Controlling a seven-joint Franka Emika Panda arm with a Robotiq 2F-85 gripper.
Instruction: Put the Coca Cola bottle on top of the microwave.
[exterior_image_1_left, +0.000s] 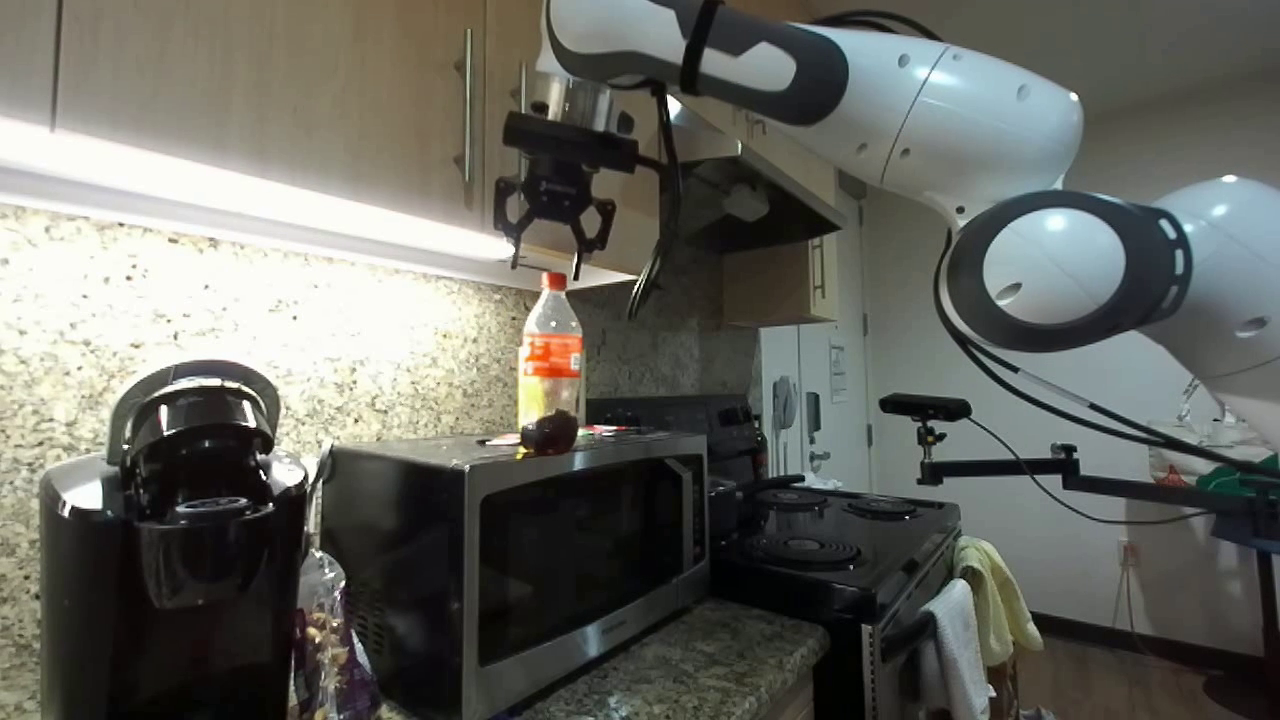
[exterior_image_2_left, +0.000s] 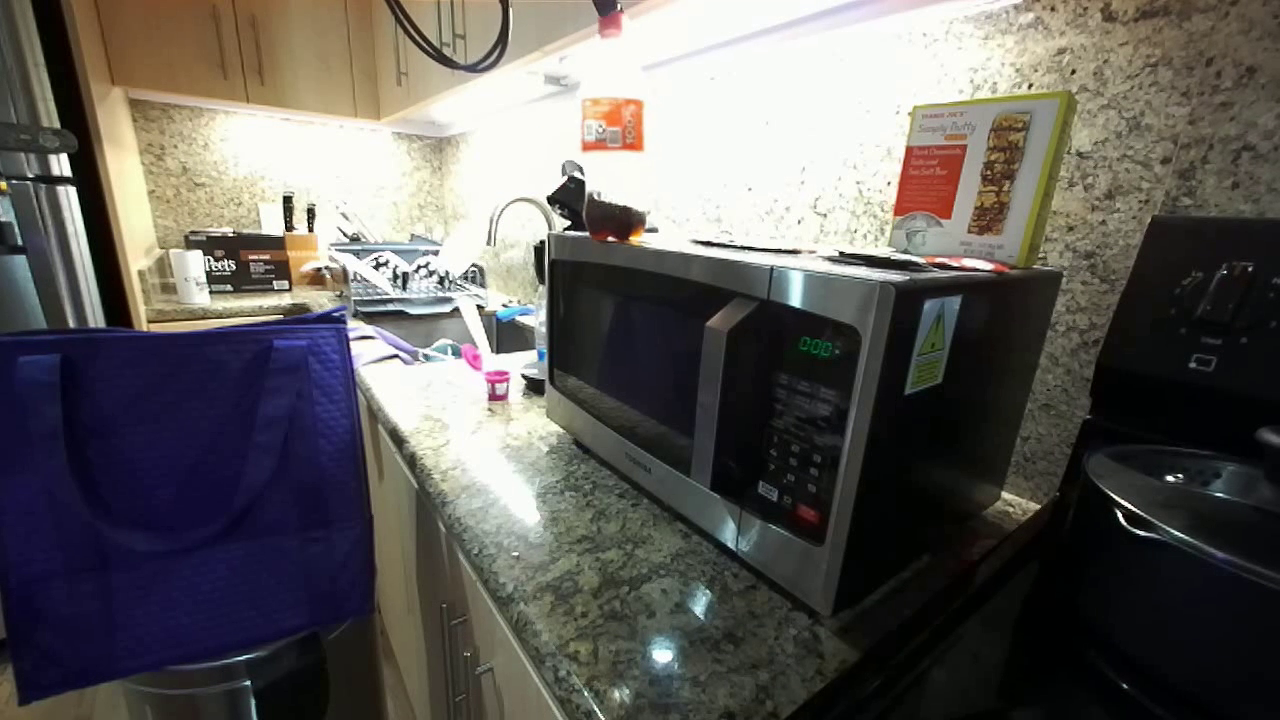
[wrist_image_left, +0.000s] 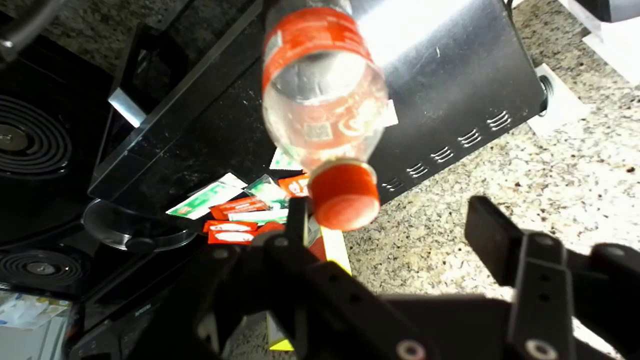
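The Coca Cola bottle (exterior_image_1_left: 551, 352), mostly clear with a red label and red cap and a little dark cola at the base, stands upright on top of the silver microwave (exterior_image_1_left: 590, 545), near its front edge. In an exterior view the bottle (exterior_image_2_left: 613, 124) is washed out by glare, over the microwave (exterior_image_2_left: 640, 370). My gripper (exterior_image_1_left: 546, 264) is open and points down just above the cap. In the wrist view the open gripper (wrist_image_left: 387, 220) has nothing between its fingers, and the bottle (wrist_image_left: 325, 105) is nearer the left finger. The microwave top (wrist_image_left: 440, 75) lies below.
Packets (wrist_image_left: 235, 215) lie on the microwave top, and a bar box (exterior_image_2_left: 985, 180) stands at its back. A black coffee maker (exterior_image_1_left: 200, 540) is beside it. The stove (exterior_image_1_left: 830, 550) holds a pot (exterior_image_2_left: 1180, 580). Cabinets (exterior_image_1_left: 270, 110) and a range hood (exterior_image_1_left: 760, 190) are close to the arm.
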